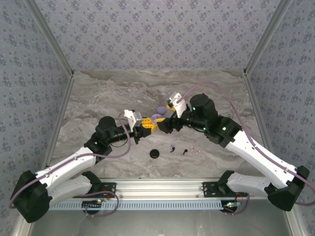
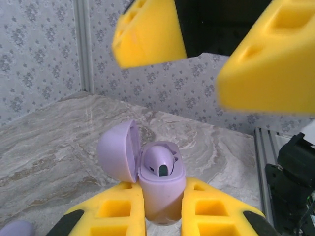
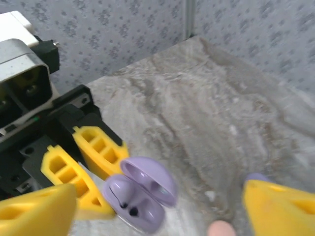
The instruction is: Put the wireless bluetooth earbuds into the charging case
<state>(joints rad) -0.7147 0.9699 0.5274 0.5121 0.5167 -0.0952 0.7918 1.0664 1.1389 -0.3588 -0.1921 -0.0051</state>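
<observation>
The lilac charging case point(image 2: 162, 189) stands upright between my left gripper's point(image 2: 163, 194) yellow fingers, which are shut on it. Its lid point(image 2: 117, 152) hangs open to the left. One lilac earbud point(image 2: 160, 164) sits in the case. My right gripper point(image 3: 160, 199) is open just above the case point(image 3: 138, 204), its blurred fingers point(image 2: 268, 64) spread wide with nothing between them. From above, both grippers point(image 1: 152, 124) point(image 1: 167, 117) meet over mid-table. On the table in front lie a lilac earbud point(image 1: 172, 147), two black ones point(image 1: 185, 151) and pale pink ones point(image 1: 196, 150).
A black round disc point(image 1: 155, 153) lies left of the loose earbuds. A lilac round thing point(image 1: 161, 110) lies just behind the grippers. Patterned walls enclose the marble table point(image 1: 98, 98) on three sides, and a metal rail point(image 1: 157, 189) runs along the near edge.
</observation>
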